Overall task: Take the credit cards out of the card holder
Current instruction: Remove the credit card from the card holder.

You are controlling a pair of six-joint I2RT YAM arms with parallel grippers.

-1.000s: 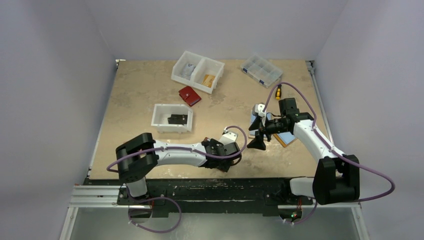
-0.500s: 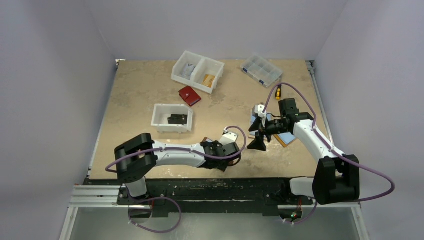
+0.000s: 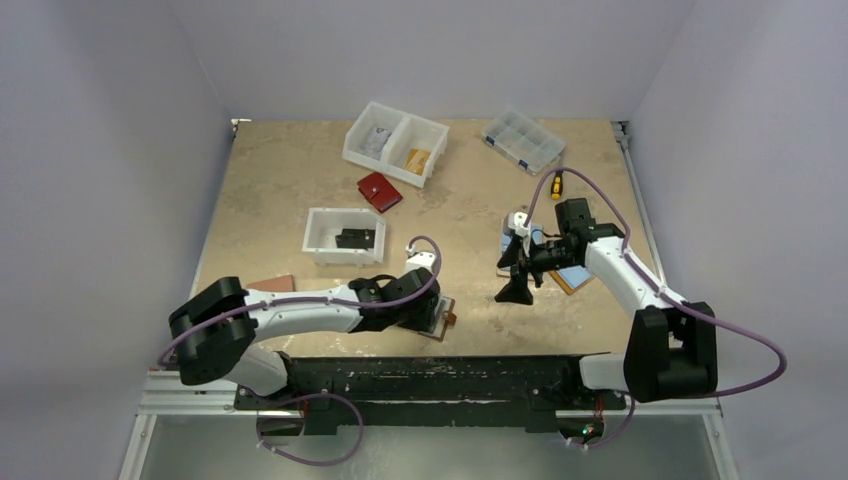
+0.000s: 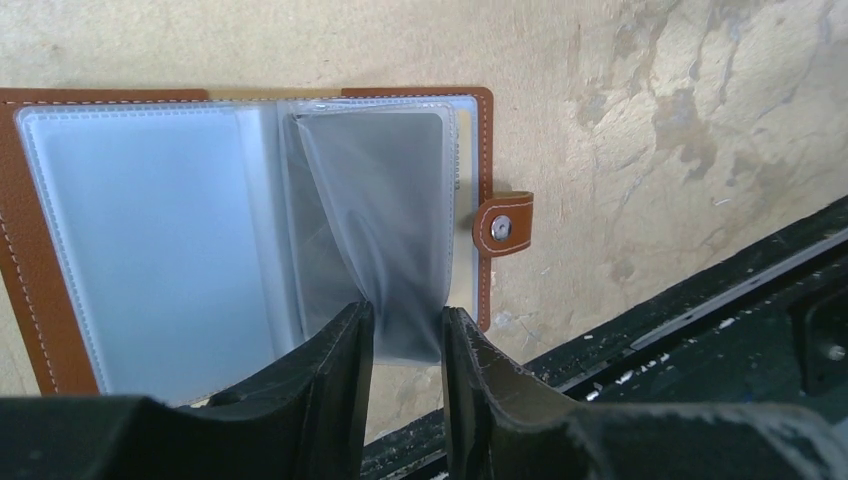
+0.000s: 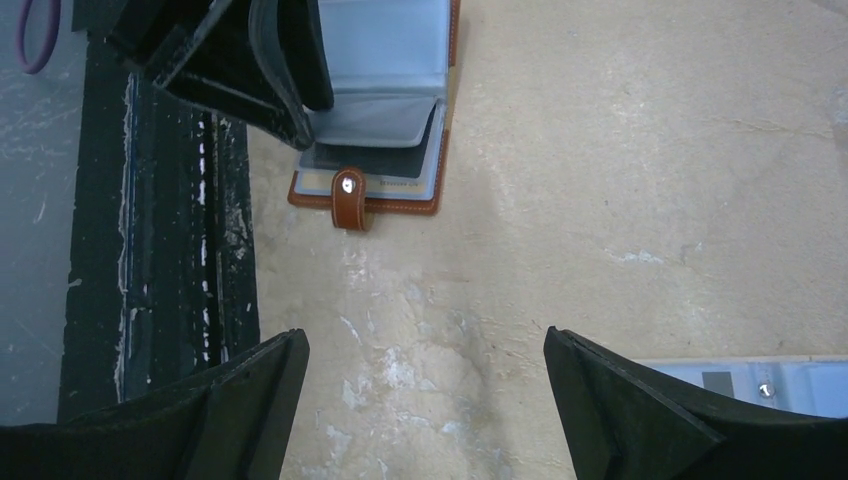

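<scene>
Soft, clear grey sleeves sit in the card holder (image 4: 25, 250), which lies open at the table's (image 4: 650, 120) near edge. The left gripper (image 4: 408, 322) straddles one sleeve's lifted edge, jaws close together; I cannot tell whether they pinch it. The right gripper (image 5: 425, 345) hangs wide apart and empty. The step in hand looks like seizing the loose sleeve. Next comes a firm pinch on the sleeve, then a pull aside.

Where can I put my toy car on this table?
Bare: the far-left corner beside the divided bin and red wallet; also between the white tray and right gripper. Crowded: the near edge, where the left gripper works at the card holder.
</scene>
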